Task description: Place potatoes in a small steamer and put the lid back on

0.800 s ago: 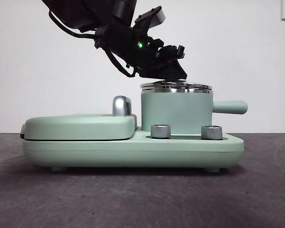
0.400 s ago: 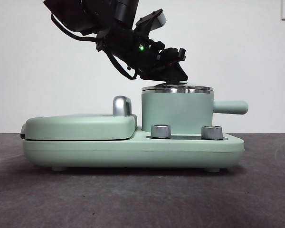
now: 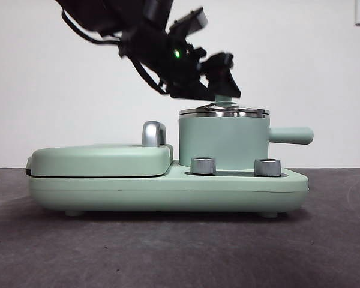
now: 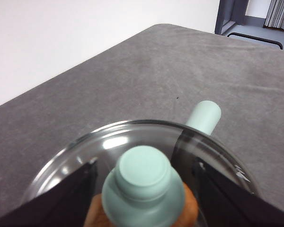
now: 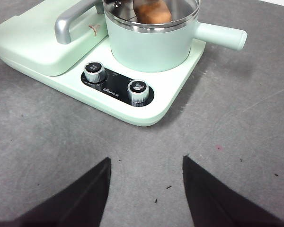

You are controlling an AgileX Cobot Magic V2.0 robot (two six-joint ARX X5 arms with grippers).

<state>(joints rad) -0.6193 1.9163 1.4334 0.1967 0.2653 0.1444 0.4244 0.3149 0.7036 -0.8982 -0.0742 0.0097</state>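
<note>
The small mint-green steamer [image 3: 223, 141] stands on the right of its base, side handle [image 3: 291, 135] pointing right. The glass lid [image 3: 224, 111] sits flat on its steel rim. My left gripper [image 3: 222, 93] hovers just above the lid. In the left wrist view its open jaws stand either side of the lid's green knob [image 4: 142, 182] with small gaps. The brown-orange potato [image 5: 151, 12] lies inside the pot, seen through the glass, and also shows in the left wrist view [image 4: 189, 208]. My right gripper [image 5: 146, 175] is open and empty, over the table in front of the appliance.
The flat mint-green griddle [image 3: 99, 159] with its closed cover and steel handle [image 3: 153, 133] fills the left of the base [image 3: 168, 192]. Two steel dials [image 3: 203, 165] [image 3: 267, 167] sit in front of the pot. The table is dark grey.
The lid, held slightly above the rim a second ago, now rests on the pot. My left gripper has let go of the knob.
</note>
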